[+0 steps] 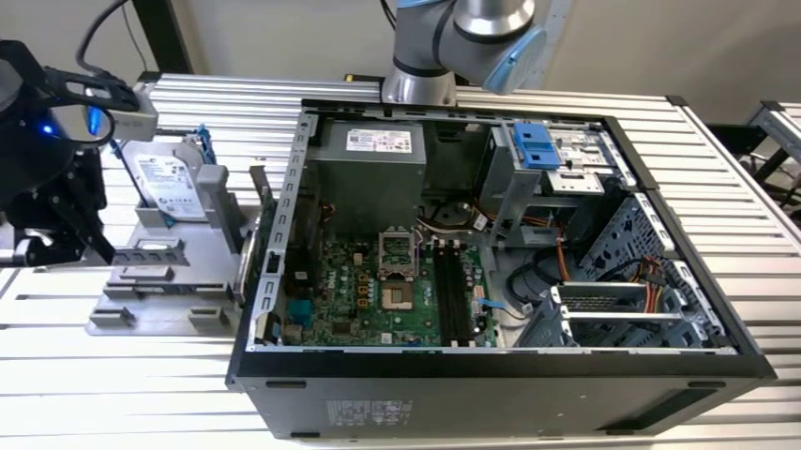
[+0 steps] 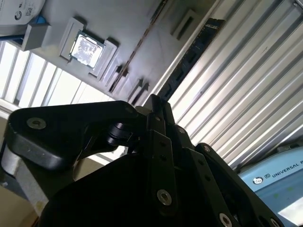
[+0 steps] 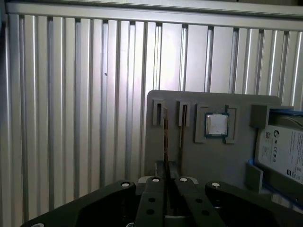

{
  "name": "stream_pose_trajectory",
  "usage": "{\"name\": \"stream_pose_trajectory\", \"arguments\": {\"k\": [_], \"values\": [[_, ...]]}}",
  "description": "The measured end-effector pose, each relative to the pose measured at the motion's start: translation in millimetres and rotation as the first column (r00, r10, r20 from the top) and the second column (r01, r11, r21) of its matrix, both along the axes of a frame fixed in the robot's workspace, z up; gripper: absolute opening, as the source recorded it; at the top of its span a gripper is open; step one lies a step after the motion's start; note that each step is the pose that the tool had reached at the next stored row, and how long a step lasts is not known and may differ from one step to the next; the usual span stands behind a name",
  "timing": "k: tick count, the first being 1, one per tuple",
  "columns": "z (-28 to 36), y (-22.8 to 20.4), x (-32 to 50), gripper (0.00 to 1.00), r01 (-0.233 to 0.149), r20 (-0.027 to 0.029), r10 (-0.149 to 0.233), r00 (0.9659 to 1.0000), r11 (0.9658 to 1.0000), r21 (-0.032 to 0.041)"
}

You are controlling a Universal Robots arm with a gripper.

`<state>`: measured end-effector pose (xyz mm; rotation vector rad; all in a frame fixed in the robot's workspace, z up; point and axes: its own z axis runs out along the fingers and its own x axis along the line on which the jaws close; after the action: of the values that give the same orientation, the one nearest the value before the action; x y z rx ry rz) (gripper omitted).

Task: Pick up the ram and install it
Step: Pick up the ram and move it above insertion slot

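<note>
The ram (image 3: 165, 137) is a thin stick lifted clear of its slot in the grey holder plate (image 3: 213, 161). In the second wrist view the ram (image 2: 189, 59) shows its dark chips. My gripper (image 3: 165, 166) is shut on the near end of this ram, one finger on each side. The ram runs straight into the closed tips of the gripper (image 2: 154, 101). In the exterior view the gripper (image 1: 69, 248) hangs at the left, beside the holder plate (image 1: 163, 309). A second stick (image 3: 182, 135) stands in the neighbouring slot.
A square silver processor chip (image 3: 216, 125) and a hard drive in a blue frame (image 3: 284, 151) sit on the same plate. The open computer case (image 1: 501, 366) lies to the exterior view's right, with its green motherboard (image 1: 375, 300) and black slots (image 1: 453, 291) exposed.
</note>
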<state>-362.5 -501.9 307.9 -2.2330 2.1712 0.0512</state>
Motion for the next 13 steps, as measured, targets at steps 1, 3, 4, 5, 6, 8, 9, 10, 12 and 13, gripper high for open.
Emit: {"name": "stream_pose_trajectory", "arguments": {"k": [1,3,4,5,6,8,9,10,12,13], "values": [[1.3,0.0,0.0,0.0,0.0,0.0001,0.0,1.0,1.0,0.0],[3.5,0.0,0.0,0.0,0.0,0.0,0.0,1.0,1.0,0.0],[4.6,0.0,0.0,0.0,0.0,0.0,0.0,1.0,1.0,0.0],[5.6,0.0,0.0,0.0,0.0,0.0,0.0,1.0,1.0,0.0],[6.7,0.0,0.0,0.0,0.0,0.0,0.0,1.0,1.0,0.0],[8.9,0.0,0.1,0.0,0.0,0.0,0.0,1.0,1.0,0.0],[10.1,-0.1,0.1,0.0,0.0,0.0,0.0,1.0,1.0,0.0],[11.2,0.0,0.1,0.0,0.0,0.0,0.0,1.0,1.0,0.0],[13.3,0.0,0.1,0.0,0.0,0.0,0.0,1.0,1.0,0.0],[14.4,0.0,0.0,0.0,0.0,0.0,0.0,1.0,1.0,0.0]]}}
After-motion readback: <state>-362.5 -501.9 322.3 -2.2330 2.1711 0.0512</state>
